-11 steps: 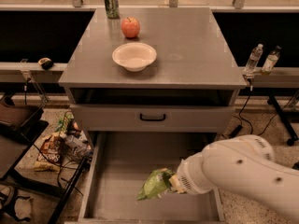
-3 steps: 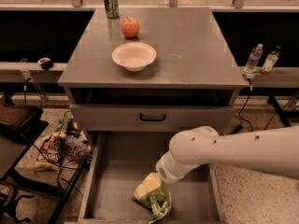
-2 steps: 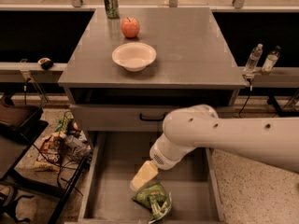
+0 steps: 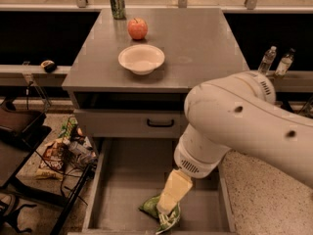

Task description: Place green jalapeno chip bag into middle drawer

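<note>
The green jalapeno chip bag lies crumpled on the bare grey floor of the open middle drawer, near the drawer's front middle. My gripper, cream-coloured at the end of the big white arm, points down into the drawer directly over the bag and hides its middle. Green parts of the bag show to the gripper's left and below its tip. Whether the gripper touches the bag is not clear.
The closed drawer front with a black handle is above the open drawer. On the cabinet top stand a white bowl, a red apple and a green soda can. Snack bags and cables litter the floor at left. Two bottles stand at right.
The bag, earlier held above the drawer, now lies on the drawer floor. Over the last second the arm rose, while the bag stayed in place.
</note>
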`<state>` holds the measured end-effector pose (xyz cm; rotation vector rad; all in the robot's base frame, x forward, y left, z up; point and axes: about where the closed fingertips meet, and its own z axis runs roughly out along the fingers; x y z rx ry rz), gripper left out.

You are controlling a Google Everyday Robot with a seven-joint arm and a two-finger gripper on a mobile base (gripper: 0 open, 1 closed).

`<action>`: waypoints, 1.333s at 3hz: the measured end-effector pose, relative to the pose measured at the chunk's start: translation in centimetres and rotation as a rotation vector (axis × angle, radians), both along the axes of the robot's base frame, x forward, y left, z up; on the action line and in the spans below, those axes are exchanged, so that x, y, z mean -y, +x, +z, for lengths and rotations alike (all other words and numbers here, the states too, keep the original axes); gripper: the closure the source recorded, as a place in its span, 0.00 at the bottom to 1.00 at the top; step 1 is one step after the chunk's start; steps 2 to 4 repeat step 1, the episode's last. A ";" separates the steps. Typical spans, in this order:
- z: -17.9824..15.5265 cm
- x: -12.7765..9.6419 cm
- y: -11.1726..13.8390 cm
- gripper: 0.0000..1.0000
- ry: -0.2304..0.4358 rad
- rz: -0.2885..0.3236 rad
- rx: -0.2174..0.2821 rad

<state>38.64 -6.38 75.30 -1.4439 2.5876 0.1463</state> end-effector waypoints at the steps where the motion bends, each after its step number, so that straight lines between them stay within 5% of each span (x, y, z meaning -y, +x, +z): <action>1: 1.6 6.9 -2.5 0.00 0.047 -0.256 -0.025; 4: 1.6 6.9 -2.5 0.00 0.047 -0.256 -0.025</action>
